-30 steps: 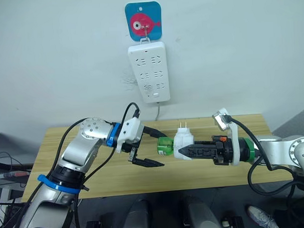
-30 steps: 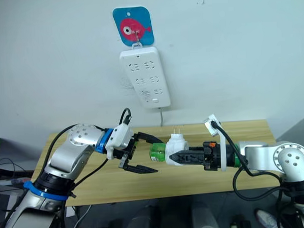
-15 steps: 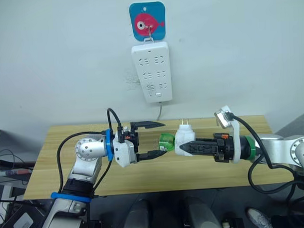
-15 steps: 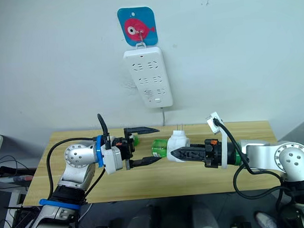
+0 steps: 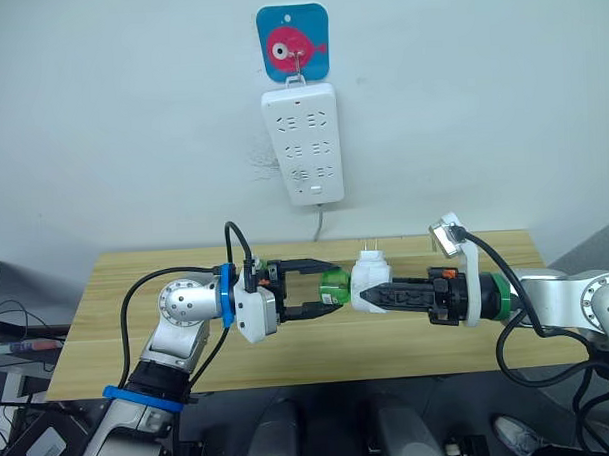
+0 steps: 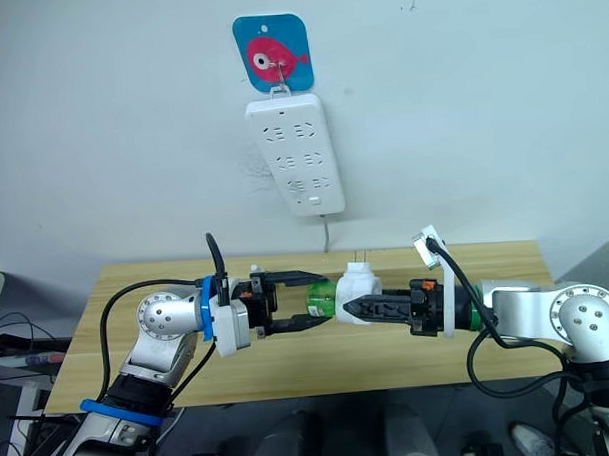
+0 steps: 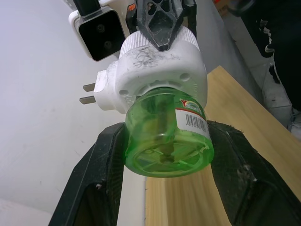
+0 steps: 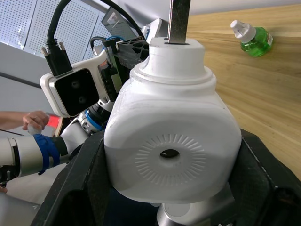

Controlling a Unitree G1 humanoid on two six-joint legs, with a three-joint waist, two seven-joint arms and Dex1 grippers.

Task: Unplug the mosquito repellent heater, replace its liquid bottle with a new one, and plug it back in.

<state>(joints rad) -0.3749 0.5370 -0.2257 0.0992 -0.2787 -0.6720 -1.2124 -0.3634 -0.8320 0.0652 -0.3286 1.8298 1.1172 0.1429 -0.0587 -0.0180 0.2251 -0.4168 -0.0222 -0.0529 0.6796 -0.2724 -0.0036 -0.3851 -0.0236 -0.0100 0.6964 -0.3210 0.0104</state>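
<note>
Since half a second ago the left gripper [image 5: 330,289] has been drawing its two black fingers in: they were spread wide, one well above the green bottle [image 5: 333,287] and one below it, and now they are sitting on either side of the bottle's base. In the left wrist view each finger [image 7: 101,160] is lying right against the bottle's round wall, though whether the pads are actually pressing it cannot be told; the jaws are standing about a bottle's width apart, the bottle between them.

The right gripper [image 5: 365,298] is holding the mosquito repellent heater [image 5: 367,283] out over the wooden table [image 5: 126,284], its jaws clamped on the white body from both sides, as the right wrist view is showing with a finger [image 8: 77,176] pressed against each flank. The heater is lying on its side in the air, its two metal prongs [image 7: 89,93] pointing up, and the green bottle is sticking out of its end toward the left gripper's jaws. So heater and bottle are bridging the gap between the two grippers, which are facing each other.

On the wall behind, above the jaws, a white power strip [image 5: 302,140] is hanging from a blue hook plate with a pink fish [image 5: 292,43]. A second green bottle with a white cap [image 8: 250,36] is standing on the table behind the left gripper.
</note>
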